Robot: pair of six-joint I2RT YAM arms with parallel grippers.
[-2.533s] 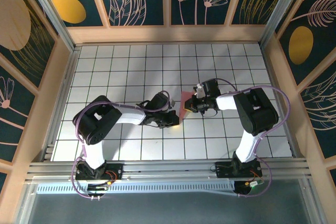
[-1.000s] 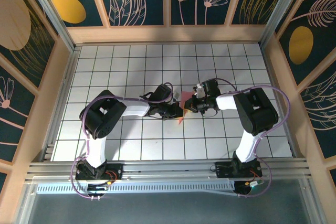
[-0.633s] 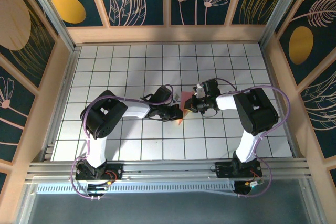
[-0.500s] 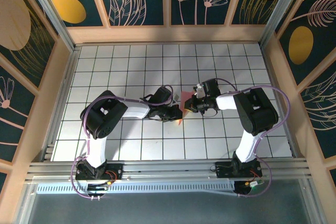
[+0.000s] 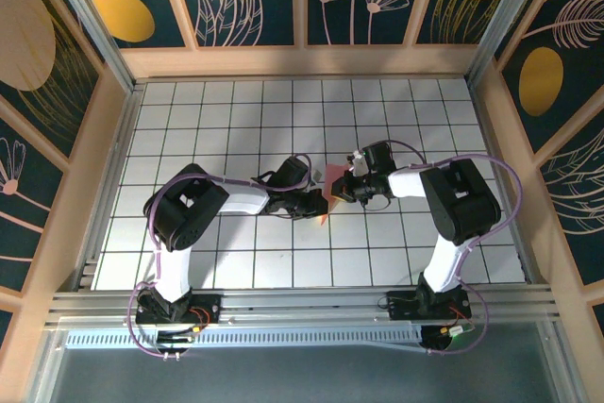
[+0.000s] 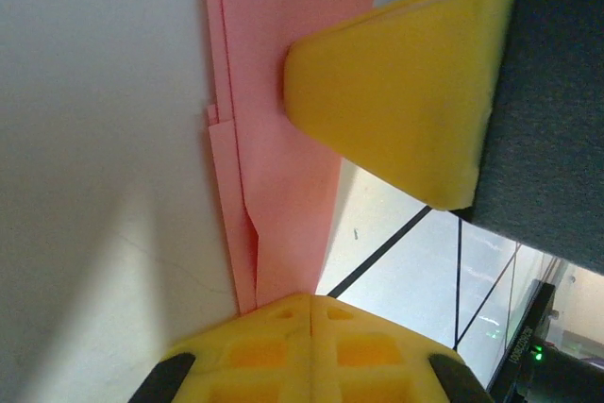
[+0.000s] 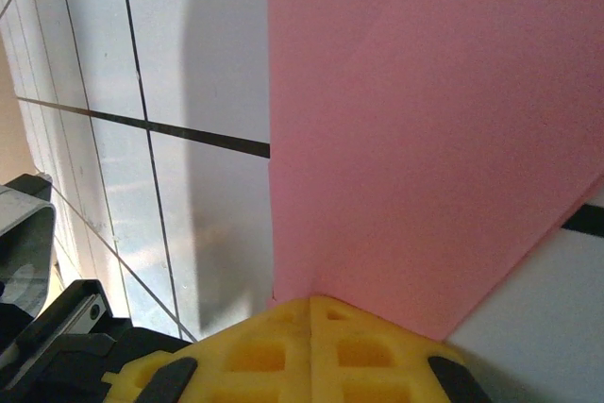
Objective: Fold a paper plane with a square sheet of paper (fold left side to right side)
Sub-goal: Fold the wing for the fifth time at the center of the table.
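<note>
One salmon-pink sheet of paper (image 5: 329,184), folded into overlapping layers, is being held down near the middle of the white grid table (image 5: 236,110). Two grippers are pressing on it: the left gripper (image 5: 317,205) is pressing on it from the left and the right gripper (image 5: 343,188) from the right.

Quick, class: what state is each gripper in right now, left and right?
Left gripper: closed, fingertips pressing on the folded pink paper.
Right gripper: closed, fingertips pressing on the same paper.

No readable text, labels or numbers anywhere.
</note>
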